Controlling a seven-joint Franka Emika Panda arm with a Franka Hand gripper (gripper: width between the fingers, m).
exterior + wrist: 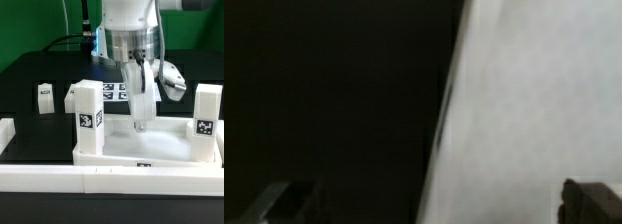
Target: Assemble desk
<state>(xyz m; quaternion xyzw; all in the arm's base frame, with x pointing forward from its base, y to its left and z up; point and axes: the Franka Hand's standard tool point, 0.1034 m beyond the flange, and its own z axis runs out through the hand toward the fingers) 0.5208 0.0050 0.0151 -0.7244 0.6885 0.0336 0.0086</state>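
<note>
Desk panel (160, 150) at 6 o'clock, long axis 9-to-3. Upright leg at 9 (90, 118), upright leg at 3 (207, 115). Gripper (138, 124) sits mid-span over the rear rim, fingers (589, 197) spread wide, apparently empty. Loose leg (44, 95) far at 10.

White desk panel (150, 150) and white legs (90, 100) bear black-and-white square tags (88, 121); the table (30, 95) looks black.

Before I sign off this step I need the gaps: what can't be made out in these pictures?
1. Exterior view: whether the tool touches the large white plastic tray-like desk panel; the tool itself covers the contact.
2. Wrist view: the white surface is blurred; which part, unclear.
3. Exterior view: the flat white marker board is partly hidden behind the arm, tags too small.
</note>
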